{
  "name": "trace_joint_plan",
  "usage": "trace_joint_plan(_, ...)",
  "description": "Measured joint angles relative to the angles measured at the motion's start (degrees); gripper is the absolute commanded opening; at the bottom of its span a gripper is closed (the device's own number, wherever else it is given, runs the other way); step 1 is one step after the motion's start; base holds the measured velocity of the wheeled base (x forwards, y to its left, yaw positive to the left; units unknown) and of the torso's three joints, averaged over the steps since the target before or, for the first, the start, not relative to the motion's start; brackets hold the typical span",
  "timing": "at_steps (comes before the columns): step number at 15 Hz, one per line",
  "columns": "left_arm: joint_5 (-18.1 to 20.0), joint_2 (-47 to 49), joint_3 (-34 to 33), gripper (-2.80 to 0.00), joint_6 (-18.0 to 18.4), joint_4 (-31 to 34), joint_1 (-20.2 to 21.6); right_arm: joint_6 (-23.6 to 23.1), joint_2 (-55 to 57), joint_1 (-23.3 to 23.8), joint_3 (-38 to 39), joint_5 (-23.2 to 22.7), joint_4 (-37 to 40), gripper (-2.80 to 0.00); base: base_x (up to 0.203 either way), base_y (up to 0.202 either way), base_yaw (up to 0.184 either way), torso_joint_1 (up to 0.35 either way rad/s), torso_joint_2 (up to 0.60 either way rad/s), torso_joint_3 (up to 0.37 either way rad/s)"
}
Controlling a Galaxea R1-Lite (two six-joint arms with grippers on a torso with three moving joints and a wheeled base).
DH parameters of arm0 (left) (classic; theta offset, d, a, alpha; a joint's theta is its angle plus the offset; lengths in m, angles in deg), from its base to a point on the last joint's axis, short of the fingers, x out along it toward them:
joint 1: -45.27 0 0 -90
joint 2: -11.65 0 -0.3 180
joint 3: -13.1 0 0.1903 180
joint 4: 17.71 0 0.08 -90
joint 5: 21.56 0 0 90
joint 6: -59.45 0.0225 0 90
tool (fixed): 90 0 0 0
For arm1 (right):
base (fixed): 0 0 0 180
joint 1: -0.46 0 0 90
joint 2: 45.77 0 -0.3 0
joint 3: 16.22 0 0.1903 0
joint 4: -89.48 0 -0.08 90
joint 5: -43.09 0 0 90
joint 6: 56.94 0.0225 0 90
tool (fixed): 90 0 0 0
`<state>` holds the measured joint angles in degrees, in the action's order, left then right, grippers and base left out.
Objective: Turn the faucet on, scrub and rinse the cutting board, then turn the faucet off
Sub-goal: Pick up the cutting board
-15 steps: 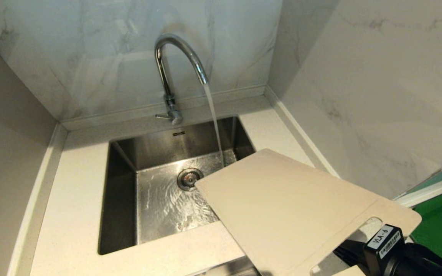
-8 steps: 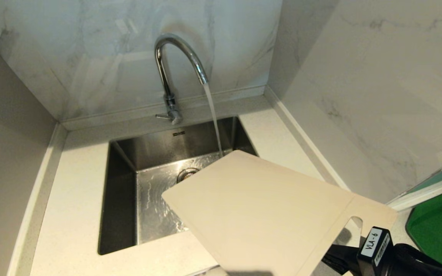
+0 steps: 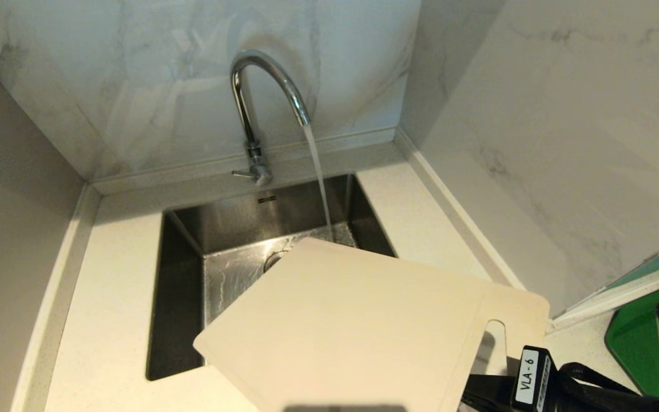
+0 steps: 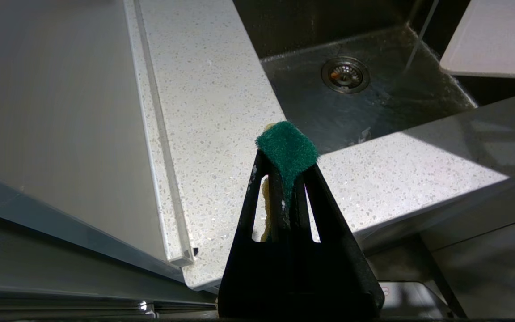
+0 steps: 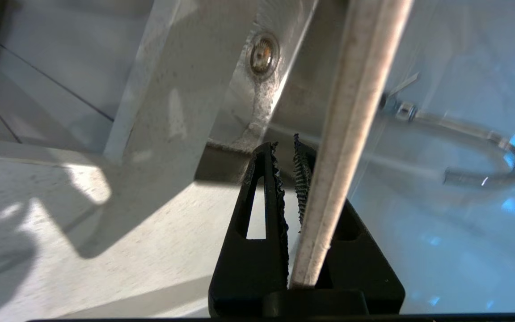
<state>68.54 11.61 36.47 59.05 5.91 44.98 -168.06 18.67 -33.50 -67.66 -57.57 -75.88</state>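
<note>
Over the front right of a brushed steel sink (image 3: 181, 286), the cutting board (image 3: 352, 326) hangs nearly flat: a large, thin, pale beige rectangle with rounded corners and a matte face, its handle slot toward 4 o'clock. Its far corner at 12 o'clock sits just short of the water stream (image 3: 319, 177), which pours from the chrome gooseneck faucet (image 3: 266, 86) onto the sink floor beside the round drain (image 4: 345, 74). The right gripper (image 5: 289, 156), at the head view's lower right, has its ridged black fingers clenched on the board's handle end; the right wrist view shows the board edge-on as a slim off-white strip. The left gripper (image 4: 287, 165) waits above the speckled white stone desk (image 4: 204, 98) at the sink's front left corner, its fingers pinched on a fuzzy green scouring pad (image 4: 288, 147). Marbled wall panels (image 3: 135, 74) enclose the corner.
</note>
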Motion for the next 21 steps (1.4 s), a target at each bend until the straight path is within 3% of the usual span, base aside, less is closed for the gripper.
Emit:
trace_joint_plan(5, 0.0, 0.0, 0.0, -2.8, 0.0, 0.0, 0.1, -13.0, 3.9, 11.2, -3.5, -9.5, 1.1, -2.8, 0.0, 0.0, 0.0, 0.0, 0.0, 0.0)
trace_joint_plan(11, 0.0, 0.0, 0.0, -2.8, 0.0, 0.0, 0.0, -29.7, 10.3, 15.6, -15.2, -12.9, 16.0, -2.8, 0.0, 0.0, 0.0, 0.0, 0.0, 0.0)
trace_joint_plan(18, 0.0, 0.0, 0.0, -2.8, 0.0, 0.0, 0.0, -39.5, 15.7, 19.9, -21.5, -15.0, 21.0, -2.8, 0.0, 0.0, 0.0, 0.0, 0.0, 0.0)
trace_joint_plan(21, 0.0, 0.0, 0.0, -2.8, 0.0, 0.0, 0.1, -41.2, 17.4, 21.1, -24.2, -15.2, 21.1, -2.8, 0.0, 0.0, 0.0, 0.0, 0.0, 0.0)
